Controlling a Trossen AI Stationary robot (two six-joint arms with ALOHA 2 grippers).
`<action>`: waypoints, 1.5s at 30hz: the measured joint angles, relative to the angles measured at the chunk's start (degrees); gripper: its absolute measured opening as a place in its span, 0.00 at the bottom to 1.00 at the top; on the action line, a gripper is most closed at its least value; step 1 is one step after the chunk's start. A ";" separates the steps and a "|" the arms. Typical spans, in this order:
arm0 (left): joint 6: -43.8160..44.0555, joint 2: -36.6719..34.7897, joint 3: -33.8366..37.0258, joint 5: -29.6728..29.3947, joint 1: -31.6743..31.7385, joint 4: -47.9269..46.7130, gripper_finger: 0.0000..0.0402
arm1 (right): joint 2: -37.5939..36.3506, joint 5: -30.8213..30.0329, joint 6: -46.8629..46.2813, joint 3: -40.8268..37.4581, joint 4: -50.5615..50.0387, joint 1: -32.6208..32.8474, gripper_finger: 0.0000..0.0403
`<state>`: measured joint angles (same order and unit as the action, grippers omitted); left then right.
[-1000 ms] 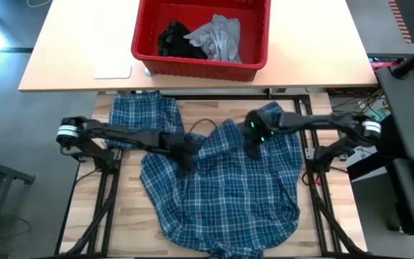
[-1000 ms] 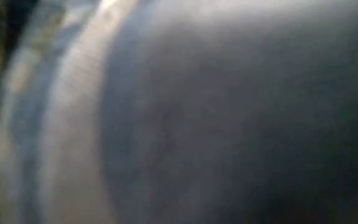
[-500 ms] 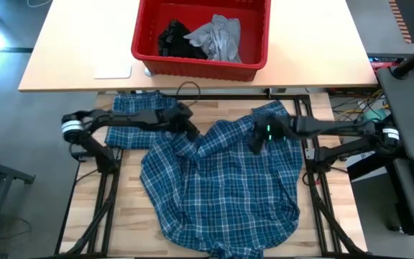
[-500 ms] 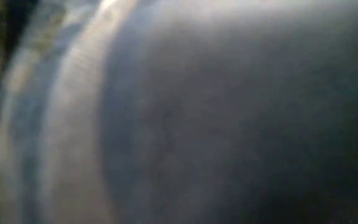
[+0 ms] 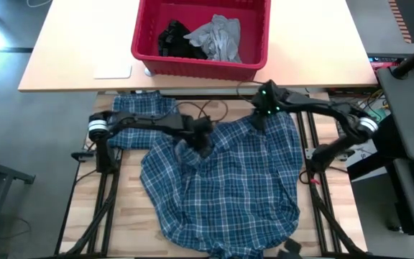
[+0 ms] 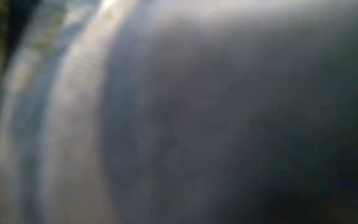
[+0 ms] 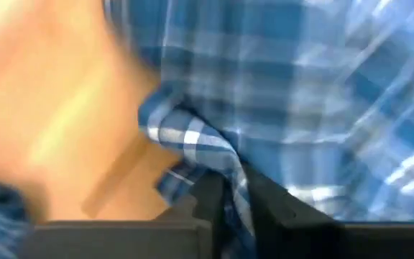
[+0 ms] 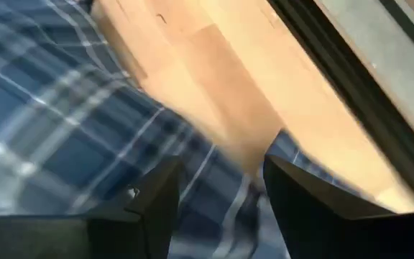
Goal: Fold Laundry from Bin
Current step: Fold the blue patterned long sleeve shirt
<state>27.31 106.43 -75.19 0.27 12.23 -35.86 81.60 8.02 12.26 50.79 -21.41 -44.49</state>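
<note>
The blue-and-white plaid shirt (image 5: pixel 221 187) lies spread over the wooden table, one sleeve (image 5: pixel 141 114) flat at the far left. My left gripper (image 5: pixel 201 138) sits at the shirt's far left part, shut on a raised fold. My right gripper (image 5: pixel 261 119) stands over the shirt's far right edge, its fingers apart with plaid cloth (image 8: pixel 218 180) showing between them. The red bin (image 5: pixel 201 36) stands on the farther table with a black garment (image 5: pixel 177 39) and a grey T-shirt (image 5: pixel 220 37) inside. The low view shows only a blur. My left gripper pinches a raised fold of the plaid shirt (image 7: pixel 214 155) between its two shut fingers. The fold stands up from the cloth around it, which lies on the table. My right gripper has cloth between its fingers, but I cannot tell whether they touch it.
Bare wood shows at the table's near left corner (image 5: pixel 131 216) and along its far edge (image 8: pixel 214 86). A dark metal frame rail (image 8: pixel 351 79) runs just beyond that edge. A white flat thing (image 5: pixel 112 70) lies left of the bin.
My left gripper has gone toward the far edge, then back a little toward the right, onto the shirt's far left part, where the cloth now bunches up. My right gripper has moved toward the table's far edge, to the shirt's far right border.
</note>
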 joint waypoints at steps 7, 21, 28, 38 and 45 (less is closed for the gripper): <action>-1.33 -0.94 -18.74 -14.59 -6.03 -16.19 0.01 | 11.88 4.59 5.77 6.05 -6.06 0.96 0.25; 9.61 -0.65 -9.16 -26.57 -23.93 -11.18 0.02 | -15.77 8.23 -14.27 -9.77 -16.02 28.28 0.02; 17.65 -0.70 -0.53 -23.32 -30.89 2.47 0.24 | -21.87 1.01 -35.37 -19.62 -8.45 44.76 0.04; 25.73 -7.76 1.02 -28.01 -27.56 -2.11 0.67 | -19.00 -3.11 -22.97 -5.62 -9.70 36.52 0.44; 20.13 -12.93 9.52 -17.32 -13.88 6.51 0.72 | -14.02 -3.52 -16.51 -1.30 -11.55 30.77 0.60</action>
<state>47.44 93.50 -65.67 -17.04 -1.65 -29.35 67.59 4.50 -4.25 49.49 -32.96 -13.73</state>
